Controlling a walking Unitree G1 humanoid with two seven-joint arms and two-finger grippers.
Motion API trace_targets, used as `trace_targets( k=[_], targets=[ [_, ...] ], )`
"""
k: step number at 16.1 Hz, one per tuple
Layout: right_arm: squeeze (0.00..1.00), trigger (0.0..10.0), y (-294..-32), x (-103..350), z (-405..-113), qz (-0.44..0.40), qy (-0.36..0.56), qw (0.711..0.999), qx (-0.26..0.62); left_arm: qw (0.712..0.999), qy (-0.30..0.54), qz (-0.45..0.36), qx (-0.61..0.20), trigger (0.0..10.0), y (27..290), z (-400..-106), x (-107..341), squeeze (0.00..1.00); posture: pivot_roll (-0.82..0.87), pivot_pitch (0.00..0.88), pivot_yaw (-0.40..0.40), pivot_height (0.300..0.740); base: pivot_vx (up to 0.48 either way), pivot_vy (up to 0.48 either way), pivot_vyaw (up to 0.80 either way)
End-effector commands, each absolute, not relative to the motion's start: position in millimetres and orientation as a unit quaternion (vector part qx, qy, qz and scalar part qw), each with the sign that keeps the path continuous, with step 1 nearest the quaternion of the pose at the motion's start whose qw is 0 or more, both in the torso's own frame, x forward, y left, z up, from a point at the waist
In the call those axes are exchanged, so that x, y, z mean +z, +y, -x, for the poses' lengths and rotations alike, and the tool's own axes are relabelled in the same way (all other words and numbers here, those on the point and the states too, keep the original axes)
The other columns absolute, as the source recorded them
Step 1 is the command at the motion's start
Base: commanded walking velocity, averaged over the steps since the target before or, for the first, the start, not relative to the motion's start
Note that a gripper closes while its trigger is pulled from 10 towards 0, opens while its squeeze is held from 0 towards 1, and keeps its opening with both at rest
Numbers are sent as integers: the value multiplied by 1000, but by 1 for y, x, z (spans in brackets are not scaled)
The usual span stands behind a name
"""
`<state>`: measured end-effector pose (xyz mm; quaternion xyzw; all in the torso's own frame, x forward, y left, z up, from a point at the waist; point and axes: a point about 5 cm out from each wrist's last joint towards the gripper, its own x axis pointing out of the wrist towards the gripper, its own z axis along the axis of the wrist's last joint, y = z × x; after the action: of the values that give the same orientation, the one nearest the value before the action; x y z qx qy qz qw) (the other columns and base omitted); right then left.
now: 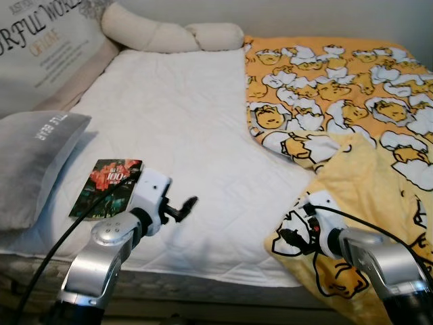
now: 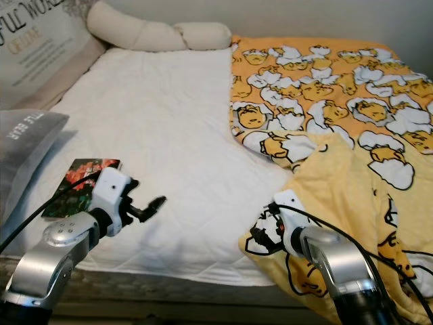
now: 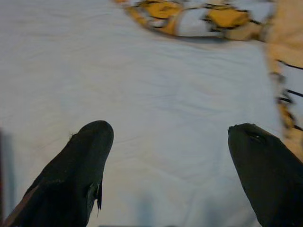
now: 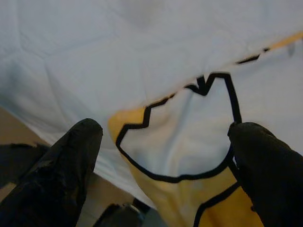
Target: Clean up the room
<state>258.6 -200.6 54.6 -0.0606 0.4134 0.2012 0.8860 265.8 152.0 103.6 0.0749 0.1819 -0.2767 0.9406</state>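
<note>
A yellow blanket (image 1: 352, 135) printed with cartoon egg figures covers the right half of a bed, its near left corner folded over so the paler yellow underside faces up, and reaches down past the mattress's near edge. The right gripper (image 1: 292, 238) sits at that near corner; the right wrist view shows its two black fingers (image 4: 61, 175) spread wide on either side of the blanket's edge, holding nothing, with one black-outlined figure between them and, beyond the mattress edge, a strip of tan floor (image 4: 14, 127) that the head views do not show at this spot.

The left gripper (image 1: 186, 205) hovers over the bare white quilted mattress cover (image 1: 169, 122) near the bed's front edge, left of centre. Its fingers (image 3: 80, 165) stand wide apart and empty in the left wrist view, which looks across the white cover toward the blanket's border on the far side.

Just left of the left arm, a small dark book (image 1: 107, 187) with red flowers on its cover lies flat on the mattress. A grey pillow (image 1: 34, 156) rests at the left edge, a printed cushion (image 1: 47, 47) stands behind it, and a cream bolster (image 1: 169, 34) lies along the far head of the bed.
</note>
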Motion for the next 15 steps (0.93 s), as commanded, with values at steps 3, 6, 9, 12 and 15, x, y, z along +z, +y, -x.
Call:
trace_targets(
  k=[3, 6, 9, 12, 15],
  targets=[
    [1000, 10000, -198, 46, -278, 86, 427, 877, 203, 918, 196, -85, -333, 10000, 145, -266, 109, 0, 10, 0, 42, 740, 0, 0, 0],
    [0, 10000, -189, 38, -295, 113, 433, 869, 211, 911, 201, -94, -348, 10000, 143, -269, 112, 0, 33, 0, 32, 740, 0, 0, 0],
    [0, 10000, -184, 32, -300, 130, 452, 856, 216, 905, 206, -94, -360, 10000, 142, -268, 115, 0, 54, 0, 28, 740, 0, 0, 0],
    [0, 10000, -177, 24, -302, 144, 469, 842, 226, 890, 226, -99, -384, 10000, 142, -261, 113, 0, 70, 0, 27, 740, 0, 0, 0],
    [0, 10000, -167, 9, -298, 178, 493, 824, 216, 870, 255, -111, -407, 10000, 147, -251, 108, 0, 75, 0, 39, 740, 0, 0, 0]
  ],
)
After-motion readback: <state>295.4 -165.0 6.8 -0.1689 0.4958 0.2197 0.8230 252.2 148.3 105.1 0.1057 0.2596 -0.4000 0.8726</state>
